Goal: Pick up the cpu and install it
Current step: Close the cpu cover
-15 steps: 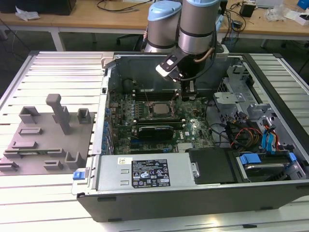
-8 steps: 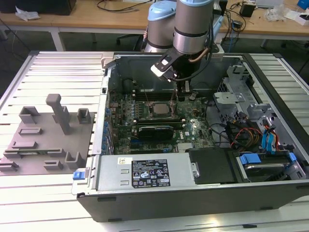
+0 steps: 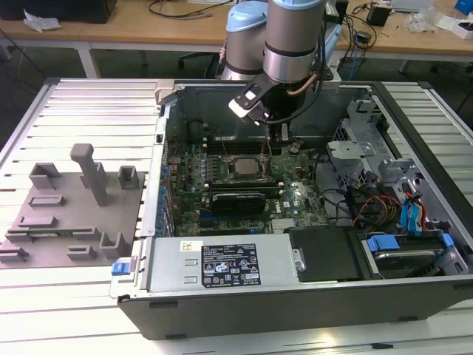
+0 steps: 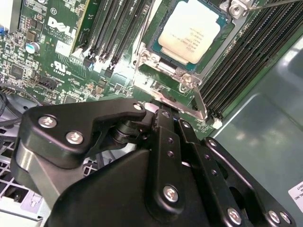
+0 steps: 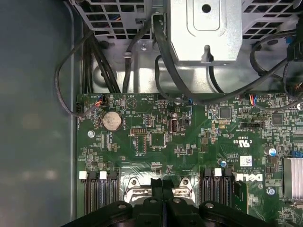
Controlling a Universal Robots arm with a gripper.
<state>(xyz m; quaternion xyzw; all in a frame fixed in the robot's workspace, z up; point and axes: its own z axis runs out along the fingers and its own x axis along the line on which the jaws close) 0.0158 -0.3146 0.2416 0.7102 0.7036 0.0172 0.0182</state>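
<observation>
Hovering our claw (image 5: 162, 184), pressed together and empty, beside the seated cpu (image 4: 191, 33).
We judge it light, stiff, fragile: take opposite edges.

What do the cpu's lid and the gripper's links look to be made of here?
The cpu lid looks like metal with a matte silvery-white finish: it catches light softly and carries dark print. The gripper looks like black-coated metal or hard plastic, which one is unclear; its links are smooth and semi-gloss, joined by bright screws.
</observation>
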